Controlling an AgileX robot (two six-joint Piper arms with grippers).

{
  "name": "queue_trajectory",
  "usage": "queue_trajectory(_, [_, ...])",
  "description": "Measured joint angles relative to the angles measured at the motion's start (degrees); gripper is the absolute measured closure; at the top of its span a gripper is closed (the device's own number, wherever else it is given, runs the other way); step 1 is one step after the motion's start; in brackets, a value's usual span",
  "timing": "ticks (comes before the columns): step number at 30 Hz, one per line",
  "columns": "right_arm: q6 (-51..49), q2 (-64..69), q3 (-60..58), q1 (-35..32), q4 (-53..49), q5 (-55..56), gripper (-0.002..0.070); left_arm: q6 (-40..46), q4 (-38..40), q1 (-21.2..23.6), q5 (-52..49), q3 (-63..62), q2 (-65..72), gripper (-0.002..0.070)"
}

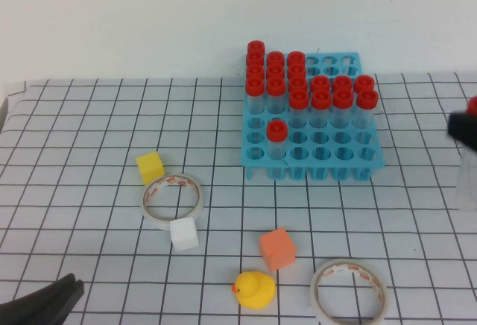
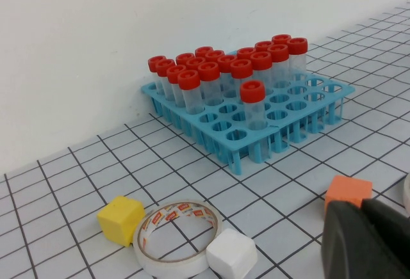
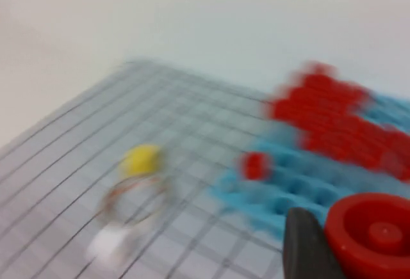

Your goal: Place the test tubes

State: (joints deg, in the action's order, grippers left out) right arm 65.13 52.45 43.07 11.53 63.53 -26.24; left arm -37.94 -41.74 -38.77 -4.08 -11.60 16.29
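Right gripper [image 1: 466, 130] sits at the table's right edge, clamped on a test tube [image 1: 467, 183] just below its red cap [image 3: 378, 234]. The tube is probably light, stiff and slick, so grip near the cap. Left gripper [image 1: 45, 303] is parked near-left, fingers together. Blue rack [image 1: 313, 168] is mid-table.

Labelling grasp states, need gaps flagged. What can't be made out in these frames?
- Right gripper, high view: cut off by the right edge; its hold on the red-capped clear plastic test tube only partly shows.
- Right wrist view: motion blur; holes of the blue plastic rack unreadable.
- Left gripper, shut, near-left table corner: mostly cut off by the bottom edge.
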Motion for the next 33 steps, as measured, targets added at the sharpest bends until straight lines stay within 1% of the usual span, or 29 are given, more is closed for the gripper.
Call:
queue_trajectory(2, [-21.63, 1.25, 0.00, 1.99, -10.81, 10.09, 0.0396, 0.00, 0.00, 0.00, 0.00, 0.00, 0.00, 0.0676])
queue_trajectory(4, [-41.51, 3.60, 0.00, 4.41, -26.23, 19.00, 0.0396, 0.00, 0.00, 0.00, 0.00, 0.00, 0.00, 0.0676])
queue_trajectory(6, [-52.93, 6.76, 0.00, 7.02, -36.87, 26.24, 0.0396, 0.00, 0.00, 0.00, 0.00, 0.00, 0.00, 0.0676])
queue_trajectory(7, [-56.52, 8.67, 0.00, 8.30, -41.14, 29.98, 0.0396, 0.00, 0.00, 0.00, 0.00, 0.00, 0.00, 0.0676])
queue_trajectory(10, [-61.03, 15.42, 0.00, 10.82, -50.27, 40.57, 0.0396, 0.00, 0.00, 0.00, 0.00, 0.00, 0.00, 0.0676])
queue_trajectory(14, [-64.65, 25.66, 0.00, 11.78, -57.46, 53.53, 0.0396, 0.00, 0.00, 0.00, 0.00, 0.00, 0.00, 0.0676])
queue_trajectory(19, [-70.44, 36.90, 3.17, 11.91, -67.66, 63.58, 0.0396, 0.00, 0.00, 0.00, 0.00, 0.00, 0.00, 0.0676])
queue_trajectory(23, [-74.54, 44.36, 9.01, 12.02, -74.73, 67.20, 0.0396, 0.00, 0.00, 0.00, 0.00, 0.00, 0.00, 0.0676])
queue_trajectory(28, [-77.24, 49.41, 12.93, 12.13, -76.09, 67.97, 0.0396, 0.00, 0.00, 0.00, 0.00, 0.00, 0.00, 0.0676])
queue_trajectory(33, [-80.73, 53.26, 15.78, 12.21, -82.35, 68.08, 0.0396, 0.00, 0.00, 0.00, 0.00, 0.00, 0.00, 0.0676])
